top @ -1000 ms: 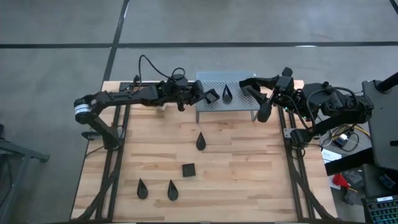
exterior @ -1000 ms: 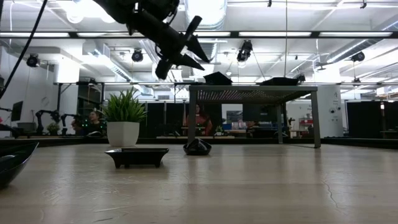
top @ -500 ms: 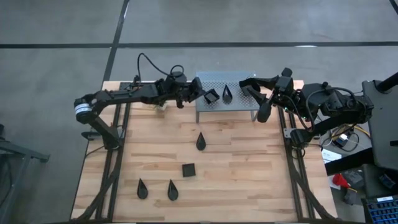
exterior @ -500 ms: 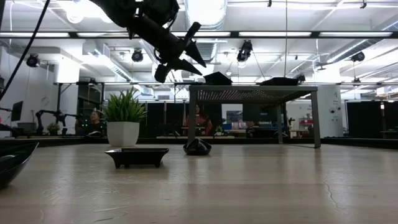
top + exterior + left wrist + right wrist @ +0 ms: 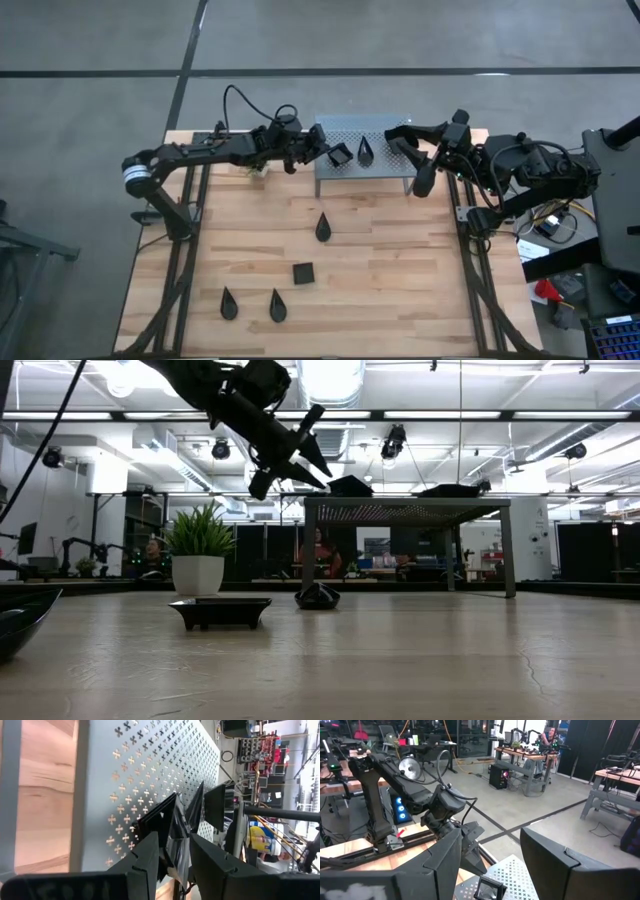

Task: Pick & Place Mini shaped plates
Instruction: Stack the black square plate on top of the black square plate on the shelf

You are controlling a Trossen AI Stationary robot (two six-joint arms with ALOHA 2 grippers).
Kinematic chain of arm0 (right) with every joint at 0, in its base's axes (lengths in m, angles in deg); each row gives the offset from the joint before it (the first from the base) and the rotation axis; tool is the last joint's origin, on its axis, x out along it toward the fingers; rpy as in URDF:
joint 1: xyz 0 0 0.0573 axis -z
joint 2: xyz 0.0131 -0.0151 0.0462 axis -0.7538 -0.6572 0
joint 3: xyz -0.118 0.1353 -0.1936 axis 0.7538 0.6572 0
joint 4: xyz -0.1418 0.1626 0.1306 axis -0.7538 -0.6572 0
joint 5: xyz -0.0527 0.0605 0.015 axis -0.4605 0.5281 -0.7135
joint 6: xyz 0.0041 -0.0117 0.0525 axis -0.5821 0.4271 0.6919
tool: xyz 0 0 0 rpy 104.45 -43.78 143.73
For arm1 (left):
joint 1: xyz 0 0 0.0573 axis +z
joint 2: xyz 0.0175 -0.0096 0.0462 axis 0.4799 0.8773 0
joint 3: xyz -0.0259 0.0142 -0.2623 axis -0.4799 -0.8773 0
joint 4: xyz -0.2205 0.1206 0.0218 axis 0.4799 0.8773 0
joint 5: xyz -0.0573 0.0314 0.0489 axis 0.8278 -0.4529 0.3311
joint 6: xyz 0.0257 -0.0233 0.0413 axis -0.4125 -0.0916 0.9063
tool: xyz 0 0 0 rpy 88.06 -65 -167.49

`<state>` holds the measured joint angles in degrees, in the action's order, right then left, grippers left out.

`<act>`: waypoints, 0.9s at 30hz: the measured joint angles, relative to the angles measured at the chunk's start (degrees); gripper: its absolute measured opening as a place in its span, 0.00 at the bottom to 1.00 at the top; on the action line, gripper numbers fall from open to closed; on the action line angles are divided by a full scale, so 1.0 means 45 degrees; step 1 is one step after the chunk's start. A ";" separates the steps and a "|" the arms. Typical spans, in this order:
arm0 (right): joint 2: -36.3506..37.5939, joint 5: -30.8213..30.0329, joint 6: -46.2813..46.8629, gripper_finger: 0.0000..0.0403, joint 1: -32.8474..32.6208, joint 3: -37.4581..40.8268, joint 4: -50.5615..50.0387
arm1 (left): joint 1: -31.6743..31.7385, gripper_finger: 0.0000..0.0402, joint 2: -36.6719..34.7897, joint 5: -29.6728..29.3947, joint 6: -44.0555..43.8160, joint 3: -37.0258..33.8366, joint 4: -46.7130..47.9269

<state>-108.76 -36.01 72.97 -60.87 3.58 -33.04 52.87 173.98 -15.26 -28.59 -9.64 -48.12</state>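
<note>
A grey perforated shelf point(image 5: 385, 170) stands at the table's far edge, with a square black plate point(image 5: 340, 156) and a teardrop plate point(image 5: 366, 150) resting on top. My left gripper point(image 5: 321, 151) reaches in from the left, open, its fingers on either side of the square plate's near rim point(image 5: 176, 847). My right gripper point(image 5: 410, 160) hangs open and raised at the shelf's right end, holding nothing. On the table lie a teardrop plate point(image 5: 323, 227), a square plate point(image 5: 304, 272) and two more teardrops point(image 5: 229, 302) point(image 5: 277, 305). My left gripper comes almost level from the table's left, one finger point(image 5: 145, 865) below and one point(image 5: 215, 865) above the square plate's near rim. Whether the fingers touch the rim, I cannot tell. The plate sits on the shelf top.
A small green potted plant point(image 5: 200, 560) stands under my left arm near the shelf's left end. Bare wood lies between the shelf and the loose plates. Beyond the table are workbenches and people.
</note>
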 joint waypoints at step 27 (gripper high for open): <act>0.0005 -0.0005 0.0043 0.50 0.0003 0.0049 -0.0022 | 0.0272 0.26 0.0186 0.0387 0.0693 0.0044 -0.0540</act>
<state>-108.74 -36.03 73.16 -60.86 3.80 -33.14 54.09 174.82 -13.52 -25.48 -9.44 -50.54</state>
